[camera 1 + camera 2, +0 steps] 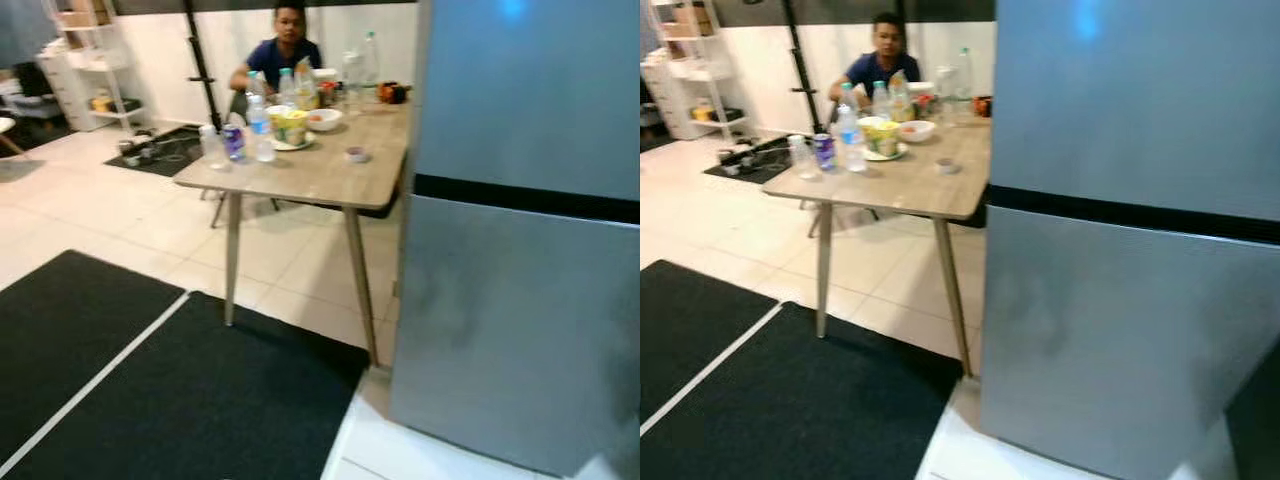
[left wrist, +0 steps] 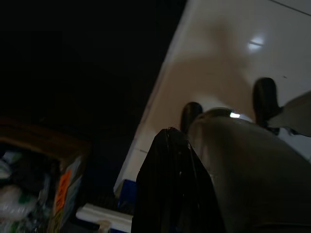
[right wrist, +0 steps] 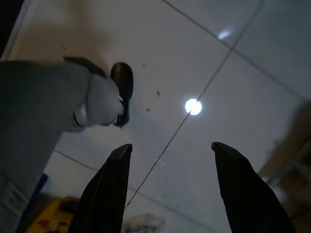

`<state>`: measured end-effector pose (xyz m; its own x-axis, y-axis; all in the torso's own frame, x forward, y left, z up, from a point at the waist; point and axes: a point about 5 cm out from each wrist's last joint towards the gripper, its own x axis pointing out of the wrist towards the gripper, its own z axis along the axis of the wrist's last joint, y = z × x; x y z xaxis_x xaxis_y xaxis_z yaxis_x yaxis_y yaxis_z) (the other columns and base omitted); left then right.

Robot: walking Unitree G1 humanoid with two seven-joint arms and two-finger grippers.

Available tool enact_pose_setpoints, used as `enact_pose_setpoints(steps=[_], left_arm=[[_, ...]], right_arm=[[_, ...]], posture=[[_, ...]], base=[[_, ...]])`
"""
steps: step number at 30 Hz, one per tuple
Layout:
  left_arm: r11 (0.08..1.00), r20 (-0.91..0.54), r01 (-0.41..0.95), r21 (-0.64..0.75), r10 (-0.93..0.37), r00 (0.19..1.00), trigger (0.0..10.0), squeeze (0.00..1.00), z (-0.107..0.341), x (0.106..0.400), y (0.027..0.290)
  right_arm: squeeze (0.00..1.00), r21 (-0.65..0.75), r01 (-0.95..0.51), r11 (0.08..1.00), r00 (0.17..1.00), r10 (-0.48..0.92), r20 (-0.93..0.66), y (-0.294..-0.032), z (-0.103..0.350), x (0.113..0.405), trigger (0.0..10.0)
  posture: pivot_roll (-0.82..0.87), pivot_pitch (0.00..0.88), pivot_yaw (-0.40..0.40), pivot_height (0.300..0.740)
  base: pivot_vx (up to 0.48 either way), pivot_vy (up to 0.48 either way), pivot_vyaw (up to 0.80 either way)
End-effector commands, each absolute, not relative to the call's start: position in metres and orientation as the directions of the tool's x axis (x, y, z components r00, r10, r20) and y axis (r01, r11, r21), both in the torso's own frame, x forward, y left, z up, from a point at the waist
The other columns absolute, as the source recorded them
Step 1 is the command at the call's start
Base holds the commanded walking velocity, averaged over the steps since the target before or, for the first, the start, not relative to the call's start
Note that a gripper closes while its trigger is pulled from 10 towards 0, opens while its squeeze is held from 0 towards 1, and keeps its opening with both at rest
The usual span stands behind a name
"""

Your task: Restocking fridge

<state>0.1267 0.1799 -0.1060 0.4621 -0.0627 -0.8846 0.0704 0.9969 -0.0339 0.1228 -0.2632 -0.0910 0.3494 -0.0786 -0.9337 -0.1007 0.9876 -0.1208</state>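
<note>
A grey two-door fridge (image 1: 520, 300) stands at the right with both doors closed. To its left, a wooden table (image 1: 320, 175) carries water bottles (image 1: 260, 125), a blue can (image 1: 233, 142), a yellow tub (image 1: 290, 125) and a white bowl (image 1: 325, 118). My right gripper (image 3: 170, 155) hangs open over white floor tiles with nothing between its fingers. My left gripper (image 2: 170, 145) hangs low in the dark, its black fingers together as one shape, holding nothing I can make out.
A person (image 1: 285, 50) sits at the table's far end. Black mats (image 1: 180, 400) cover the floor before the table. White shelves (image 1: 90, 70) stand at the back left. My own grey leg (image 3: 43, 102) shows beside the right gripper.
</note>
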Motion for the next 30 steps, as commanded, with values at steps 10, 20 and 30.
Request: enact_pose_setpoints(steps=[10, 20, 30], left_arm=[[0.998, -0.887, 0.057, -0.02, -0.044, 0.459, 10.0, 0.0, -0.1055, 0.1277, 0.1843], [0.998, -0.887, 0.061, -0.022, -0.047, 0.46, 10.0, 0.0, -0.1053, 0.1284, 0.1837], [0.998, -0.887, 0.049, -0.038, -0.057, 0.457, 10.0, 0.0, -0.1056, 0.1276, 0.183]], right_arm=[[0.0, -0.151, -0.207, 0.967, 0.345, -0.072, -0.936, -0.2563, -0.0916, 0.1279, 10.0], [0.0, -0.161, -0.217, 0.963, 0.338, -0.081, -0.938, -0.2571, -0.0915, 0.1277, 10.0], [0.0, -0.165, -0.218, 0.962, 0.336, -0.085, -0.938, -0.2567, -0.092, 0.1268, 10.0]], posture=[[-0.11, 0.0, 0.016, 0.74], [-0.11, 0.0, 0.016, 0.74], [-0.11, 0.0, 0.016, 0.74]], base=[[0.0, 0.0, 0.65], [0.0, 0.0, 0.65], [0.0, 0.0, 0.65]])
